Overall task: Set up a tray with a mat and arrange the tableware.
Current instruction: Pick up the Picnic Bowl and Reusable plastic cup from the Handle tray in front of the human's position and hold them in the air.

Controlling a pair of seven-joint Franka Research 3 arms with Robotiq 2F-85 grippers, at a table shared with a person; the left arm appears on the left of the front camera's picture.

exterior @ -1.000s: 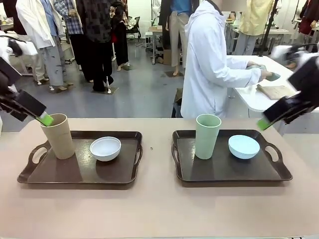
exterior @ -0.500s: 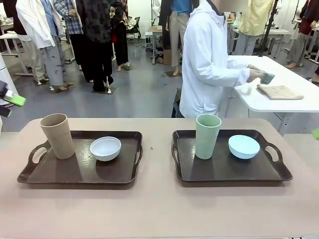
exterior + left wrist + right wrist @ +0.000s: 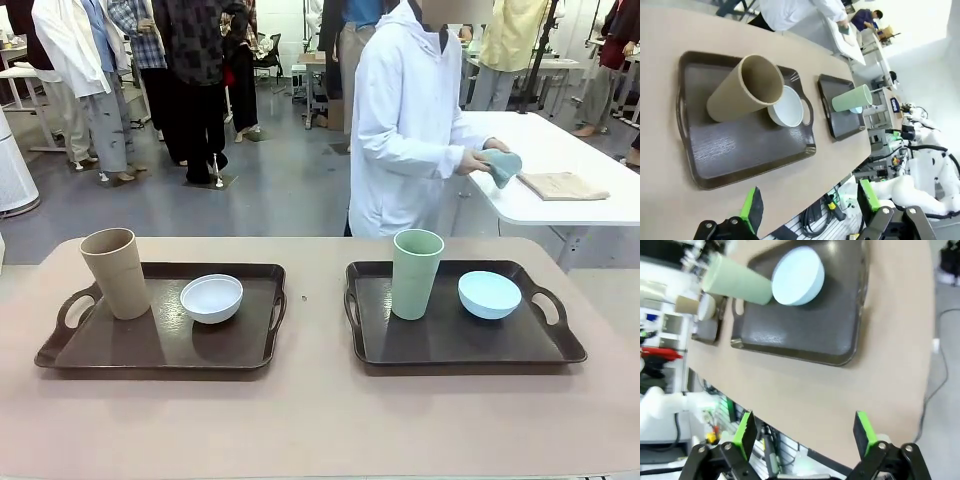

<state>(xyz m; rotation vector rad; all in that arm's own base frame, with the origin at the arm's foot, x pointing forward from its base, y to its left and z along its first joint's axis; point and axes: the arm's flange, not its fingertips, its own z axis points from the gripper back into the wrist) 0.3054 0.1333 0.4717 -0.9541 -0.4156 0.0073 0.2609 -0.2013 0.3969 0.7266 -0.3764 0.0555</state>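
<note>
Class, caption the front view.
Left dark tray holds tan tumbler and white bowl; right tray holds pale green tumbler, light blue bowl.

1. The left tray point(image 3: 150, 345) is dark brown with a faint wood grain.
2. On it, the tan tumbler point(image 3: 115, 272) is plain and the white bowl point(image 3: 211, 297) is unpatterned.
3. The right tray point(image 3: 450, 345) is the same dark brown.
4. It carries the pale green tumbler point(image 3: 416, 272) and the light blue bowl point(image 3: 489, 294).
5. The table point(image 3: 320, 420) is plain pinkish beige.
6. The far person's coat point(image 3: 400, 130) is white.
7. The left gripper point(image 3: 810, 200) and the right gripper point(image 3: 804, 432) are black with bright green pads point(image 3: 751, 202).
</note>
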